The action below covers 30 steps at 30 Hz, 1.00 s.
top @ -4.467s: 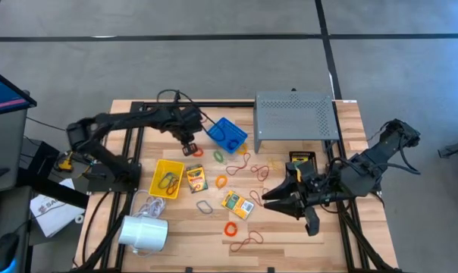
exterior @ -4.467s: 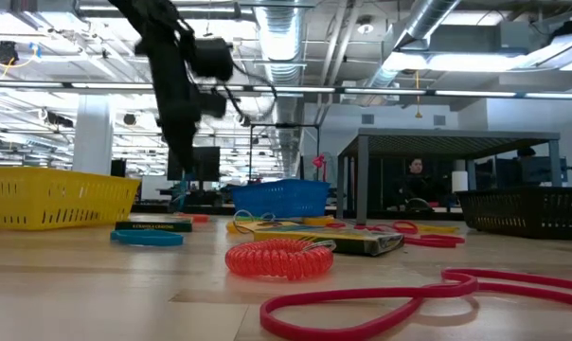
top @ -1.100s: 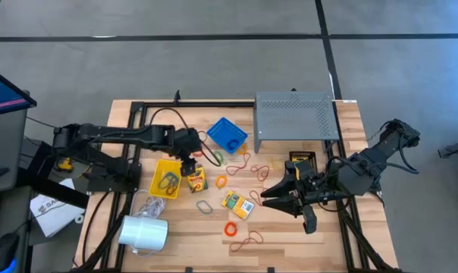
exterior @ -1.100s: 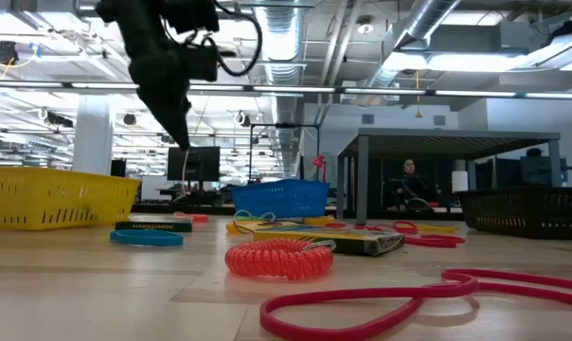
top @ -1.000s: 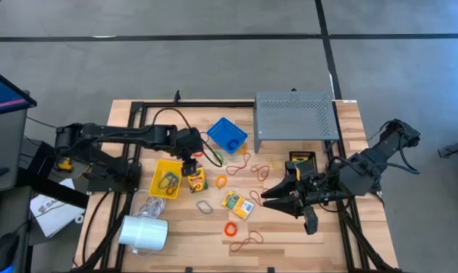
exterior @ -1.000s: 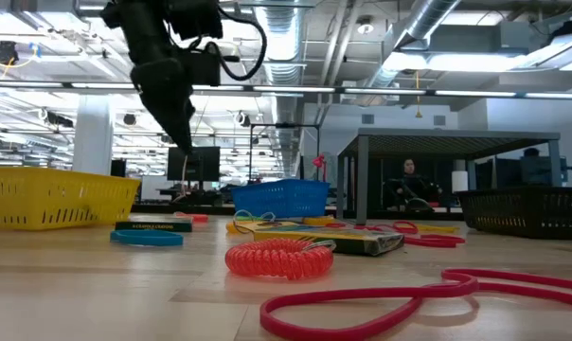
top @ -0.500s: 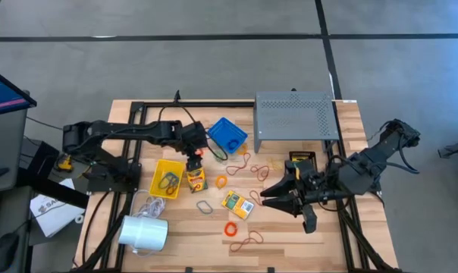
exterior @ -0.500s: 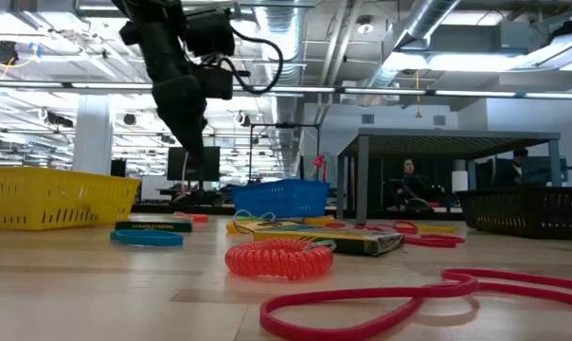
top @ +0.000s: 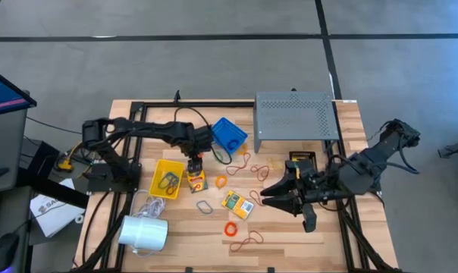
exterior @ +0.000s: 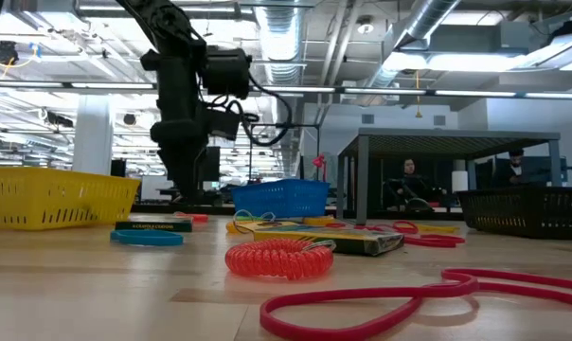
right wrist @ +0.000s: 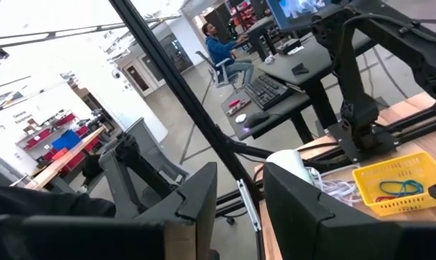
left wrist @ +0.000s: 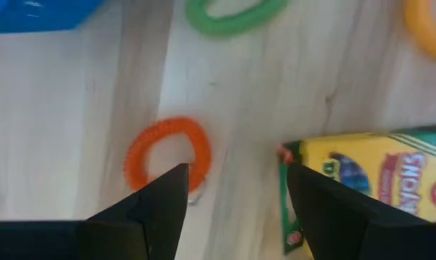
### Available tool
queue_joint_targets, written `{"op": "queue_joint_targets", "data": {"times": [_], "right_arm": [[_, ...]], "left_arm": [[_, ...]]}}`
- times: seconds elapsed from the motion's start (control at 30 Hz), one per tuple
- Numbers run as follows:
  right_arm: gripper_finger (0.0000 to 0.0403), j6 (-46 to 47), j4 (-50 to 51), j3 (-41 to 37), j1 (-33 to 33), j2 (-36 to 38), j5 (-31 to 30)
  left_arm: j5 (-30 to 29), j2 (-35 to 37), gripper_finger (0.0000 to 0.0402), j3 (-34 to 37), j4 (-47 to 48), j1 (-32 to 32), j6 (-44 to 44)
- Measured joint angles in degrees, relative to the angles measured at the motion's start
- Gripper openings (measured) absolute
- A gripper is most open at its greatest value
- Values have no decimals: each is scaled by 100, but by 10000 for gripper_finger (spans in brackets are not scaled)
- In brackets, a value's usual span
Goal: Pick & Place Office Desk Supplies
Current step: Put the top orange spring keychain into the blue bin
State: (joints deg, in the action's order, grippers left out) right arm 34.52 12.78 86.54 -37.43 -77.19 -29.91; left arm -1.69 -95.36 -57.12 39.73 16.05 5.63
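Pincer (top: 195, 159) on the left arm has come down and now hangs at centre frame, jaws wide and empty, over an orange coil band (left wrist: 167, 152) just beside the crayon box (left wrist: 366, 184). That looks like the next pick lining up. Right pincer (top: 268, 195) waits at lower right, half open, holding nothing. More bands and clips lie scattered across the tabletop (top: 290, 239).
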Motion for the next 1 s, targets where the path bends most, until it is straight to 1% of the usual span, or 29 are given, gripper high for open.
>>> {"op": "queue_joint_targets", "data": {"times": [0.13,0.33,0.5,0.63,1.0], "right_arm": [[111,0,2,0,-86,0,-165],[111,0,2,0,-120,0,-244],[111,-1,2,0,-118,0,-300],[111,-2,2,0,-120,0,-300],[111,-2,2,0,-120,2,-300]], "left_arm": [[-88,-12,227,0,-95,104,17],[-136,-12,226,0,-174,275,44],[-136,-12,223,9,-298,281,142],[-243,-10,221,180,-598,259,128],[-384,-10,223,496,-957,278,101]]}}
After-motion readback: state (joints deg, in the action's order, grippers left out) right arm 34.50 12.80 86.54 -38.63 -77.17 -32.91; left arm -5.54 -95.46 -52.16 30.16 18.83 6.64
